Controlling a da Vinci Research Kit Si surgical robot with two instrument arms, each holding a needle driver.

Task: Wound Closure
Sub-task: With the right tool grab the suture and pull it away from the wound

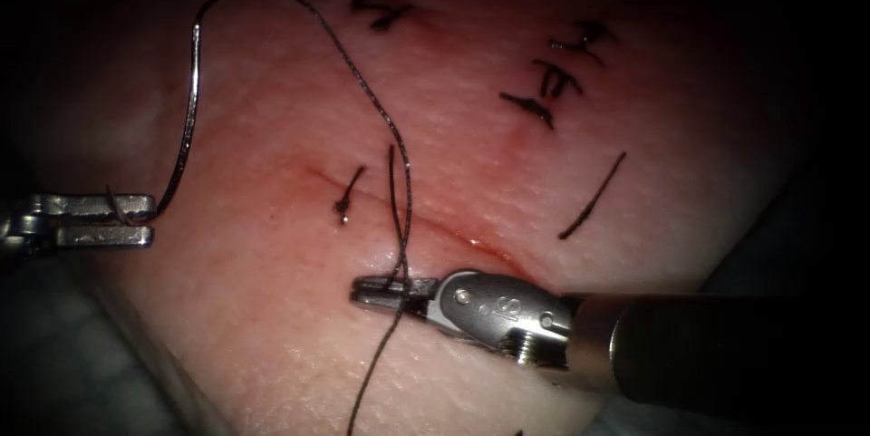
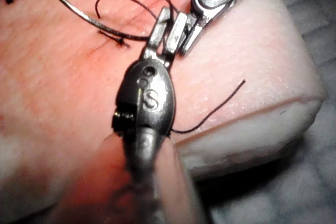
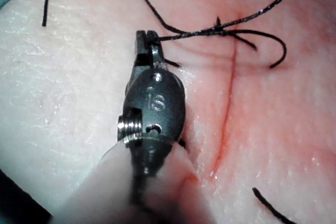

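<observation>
The main risk, as I judge it, lies in the thread point(image 1: 376, 110). It arcs from the needle's upper end across the upper middle of the frame and drops to the right pincer point(image 1: 388, 291), which is clamped on it just below the cut point(image 1: 435, 229). Any sharp tug from either of the 2 tools could fray the strand where the steel bites it, or drag on the small knotted stitch point(image 1: 343, 209) sitting on the cut. A loose tail point(image 1: 393, 191) hangs beside the held strand and could get caught up with it.

A second risk is the needle point(image 1: 188, 119). The left pincer point(image 1: 122, 220), at the left edge, grips it close to the end away from the thread, so the long free curve could swivel in the grip. The needle is clear of the tissue point(image 1: 272, 327), left of the cut.

The left tool lies level, pointing right. The right tool's shaft comes in level from the lower right, its wrist straight and tips pointing left. The right wrist view shows those tips point(image 3: 147, 43) closed on the strand beside the cut point(image 3: 229, 98).
</observation>
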